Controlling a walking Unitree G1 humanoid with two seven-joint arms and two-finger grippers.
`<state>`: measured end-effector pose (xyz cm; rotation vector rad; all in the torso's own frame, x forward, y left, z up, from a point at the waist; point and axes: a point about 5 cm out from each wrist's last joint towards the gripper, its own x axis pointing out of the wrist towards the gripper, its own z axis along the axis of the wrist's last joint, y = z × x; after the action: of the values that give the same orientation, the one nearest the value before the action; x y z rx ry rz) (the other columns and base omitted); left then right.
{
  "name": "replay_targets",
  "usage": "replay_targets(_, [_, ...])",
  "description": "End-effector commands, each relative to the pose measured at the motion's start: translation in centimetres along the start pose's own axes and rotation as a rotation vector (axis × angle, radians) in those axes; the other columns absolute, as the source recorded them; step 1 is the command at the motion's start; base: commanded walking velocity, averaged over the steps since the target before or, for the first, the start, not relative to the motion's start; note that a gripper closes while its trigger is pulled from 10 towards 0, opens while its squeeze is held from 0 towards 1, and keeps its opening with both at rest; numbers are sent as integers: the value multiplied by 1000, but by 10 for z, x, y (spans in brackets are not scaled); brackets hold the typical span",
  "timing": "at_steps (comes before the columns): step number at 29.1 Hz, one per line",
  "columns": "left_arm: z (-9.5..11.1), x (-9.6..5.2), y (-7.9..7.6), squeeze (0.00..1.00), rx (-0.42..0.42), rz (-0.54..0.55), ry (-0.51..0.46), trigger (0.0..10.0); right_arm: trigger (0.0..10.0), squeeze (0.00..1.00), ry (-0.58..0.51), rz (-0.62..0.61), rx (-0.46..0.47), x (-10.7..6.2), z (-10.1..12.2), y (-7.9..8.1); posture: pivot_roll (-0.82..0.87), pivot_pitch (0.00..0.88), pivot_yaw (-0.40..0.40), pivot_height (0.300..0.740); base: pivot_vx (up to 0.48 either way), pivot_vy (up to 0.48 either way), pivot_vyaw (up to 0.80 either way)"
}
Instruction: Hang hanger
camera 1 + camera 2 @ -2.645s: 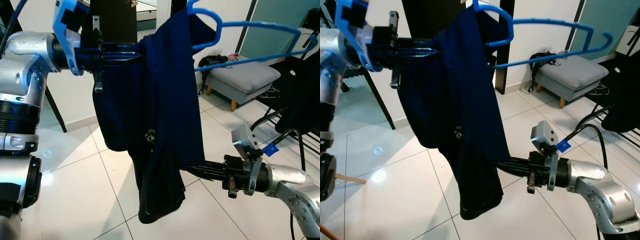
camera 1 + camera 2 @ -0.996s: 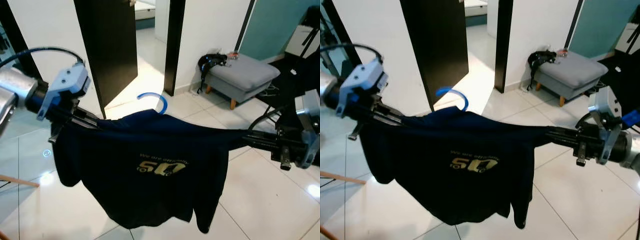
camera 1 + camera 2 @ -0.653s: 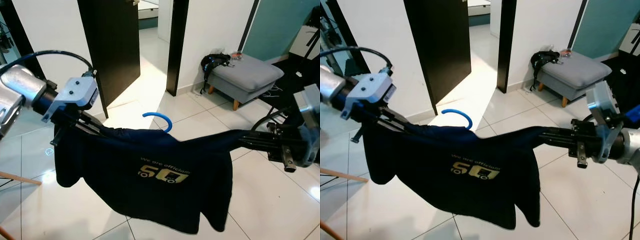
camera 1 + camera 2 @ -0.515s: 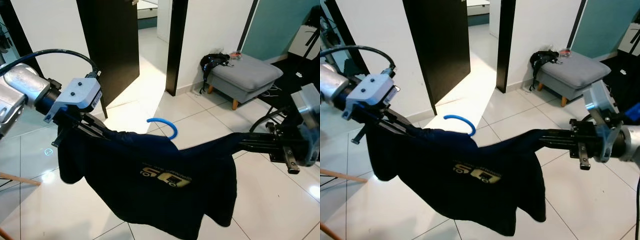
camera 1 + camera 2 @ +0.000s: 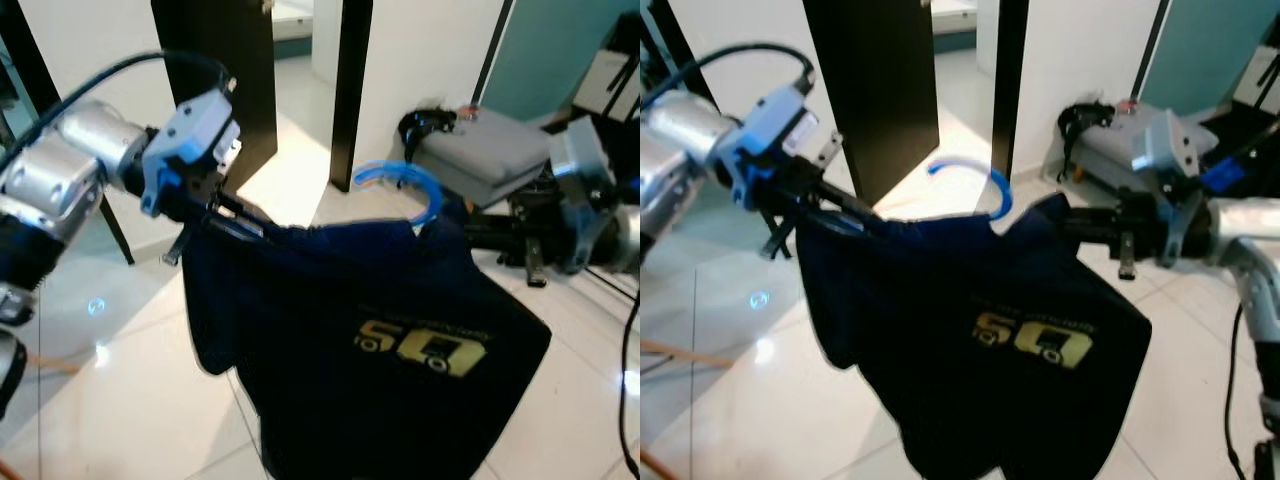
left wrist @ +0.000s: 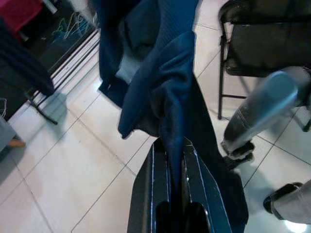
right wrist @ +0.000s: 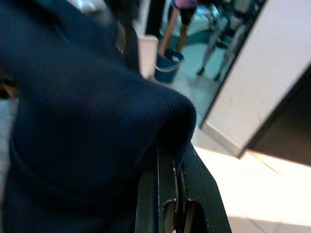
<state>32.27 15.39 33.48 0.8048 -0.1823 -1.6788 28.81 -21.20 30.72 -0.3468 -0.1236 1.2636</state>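
Left gripper [image 5: 235,222] and right gripper [image 5: 1080,225] each pinch a shoulder of the shirt [image 5: 380,340]; keep the hanger [image 5: 405,185] level, hook upright.

- The blue hanger [image 5: 405,185] is mostly hidden inside the dark shirt [image 5: 370,340]; its hook alone is seen, blurred.
- The shirt's lower hem is cut off by the bottom edge of both eye views.
- The small line of print above the gold numbers [image 5: 1032,345] is too blurred to be read.
- The right gripper [image 7: 170,160] is partly buried in cloth in the right wrist view.
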Motion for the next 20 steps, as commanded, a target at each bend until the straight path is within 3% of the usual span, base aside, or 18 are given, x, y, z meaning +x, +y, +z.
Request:
replay_targets(1, [-1, 0, 7, 0, 29, 74, 34, 10000, 0, 0, -43, 87, 10, 11, 6, 7, 4, 44, 12, 740, 0, 0, 0])
replay_targets(5, [-5, 1, 9, 0, 22, 109, 55, 10000, 0, 0, -54, 128, 13, 15, 7, 11, 4, 44, 11, 740, 0, 0, 0])
replay_targets(6, [-16, -2, 5, 0, 5, 119, 121, 10000, 0, 0, -45, 121, 5, 12, 8, 8, 7, 41, 8, 740, 0, 0, 0])
replay_targets(7, [-16, -2, 5, 0, 5, 119, 121, 10000, 0, 0, -45, 121, 5, 12, 8, 8, 7, 41, 8, 740, 0, 0, 0])
replay_targets(9, [-36, -13, -5, 0, -28, 129, 254, 10000, 0, 0, -13, 71, -13, -1, 10, 0, 7, 44, 10, 740, 0, 0, 0])
replay_targets(12, [-36, -13, -5, 0, -28, 129, 254, 10000, 0, 0, -13, 71, -13, -1, 10, 0, 7, 44, 10, 740, 0, 0, 0])
replay_targets(14, [-45, -26, -8, 0, -50, 174, 332, 10000, 0, 0, 19, 33, -21, -12, 11, -3, 8, 50, 10, 740, 0, 0, 0])
replay_targets(20, [-51, -48, -12, 0, -65, 235, 427, 10000, 0, 0, 63, -13, -16, -26, 7, -3, 14, 54, 9, 740, 0, 0, 0])
